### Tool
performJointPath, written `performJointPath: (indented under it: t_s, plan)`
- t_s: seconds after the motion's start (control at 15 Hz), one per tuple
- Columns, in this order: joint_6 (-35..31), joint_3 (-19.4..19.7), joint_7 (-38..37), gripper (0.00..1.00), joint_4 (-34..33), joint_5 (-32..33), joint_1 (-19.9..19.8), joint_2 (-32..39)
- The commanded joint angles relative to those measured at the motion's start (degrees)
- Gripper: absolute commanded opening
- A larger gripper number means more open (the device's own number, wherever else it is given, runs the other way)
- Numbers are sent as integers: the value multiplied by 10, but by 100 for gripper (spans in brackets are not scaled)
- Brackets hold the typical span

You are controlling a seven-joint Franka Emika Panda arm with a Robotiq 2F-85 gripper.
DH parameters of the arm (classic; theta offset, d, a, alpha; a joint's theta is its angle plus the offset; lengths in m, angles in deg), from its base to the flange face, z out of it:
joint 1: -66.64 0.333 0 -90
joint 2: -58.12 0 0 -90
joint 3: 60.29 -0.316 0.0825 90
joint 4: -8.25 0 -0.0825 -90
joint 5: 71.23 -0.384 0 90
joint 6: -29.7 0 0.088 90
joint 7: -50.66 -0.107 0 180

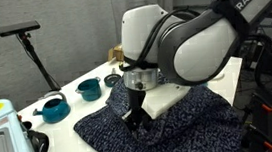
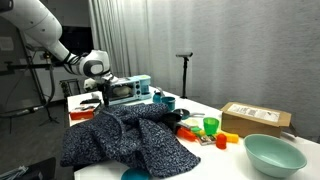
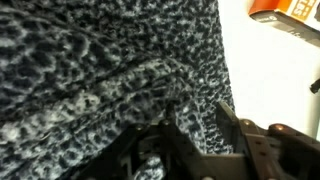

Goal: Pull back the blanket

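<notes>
Blanket (image 1: 186, 121): dark, light-speckled, thick and nubby. Spread and rumpled over the middle of the white tabletop (image 1: 98, 100), bunched into a raised fold on the arm's side. Claw (image 1: 136, 119): pointed straight down, tips at or pressed into the fabric by that fold. In the wrist view, dark fingers (image 3: 258, 145) along the bottom edge, with a ridge of fabric running in between. Gap: about half open; whether it is changing, impossible to tell from these views. Any hold on the cloth: none right now. Step in hand, by judgement: letting go of the fold after moving it. For a sound job: take a thick bite of the ridge rather than a few loops of nap; confirm cloth between both fingers before moving; lift slightly to clear the layer beneath; pull low and steady along the tabletop, not upward. Nearby: teal cup (image 1: 89, 89) and teal pot (image 1: 51, 110) just off one edge of the blanket; green cup (image 2: 211, 125) and small orange pieces (image 2: 226, 138) close to another hem. Risks, by judgement: soft weight slipping out of a shallow pinch; trailing hem sweeping the cups. Keep any further drag slow and watch those edges.
</notes>
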Motion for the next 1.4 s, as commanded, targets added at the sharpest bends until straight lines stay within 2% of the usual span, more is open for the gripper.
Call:
performJointPath:
  t_s: [0.0, 0.13, 0.2, 0.4, 0.47, 0.67, 0.8, 0.93, 1.13, 1.33]
  plan:
    - [-21, 37, -37, 80, -2, 48, 32, 3]
    - [-30, 53, -65, 95, -2, 82, 45, 5]
    - [-35, 61, -82, 99, -3, 98, 50, 6]
    - [-23, 83, -148, 100, -7, 147, 69, 7]
    - [-3, 89, -110, 100, 44, 127, 24, -73]
    - [9, 116, -137, 100, 56, 141, 4, -106]
    - [37, 131, -133, 100, 61, 148, -31, -143]
    - [94, 142, -123, 100, 55, 159, -66, -177]
    - [213, 166, -74, 100, 19, 183, -133, -177]
    - [294, 195, 51, 100, -8, 193, -197, -163]
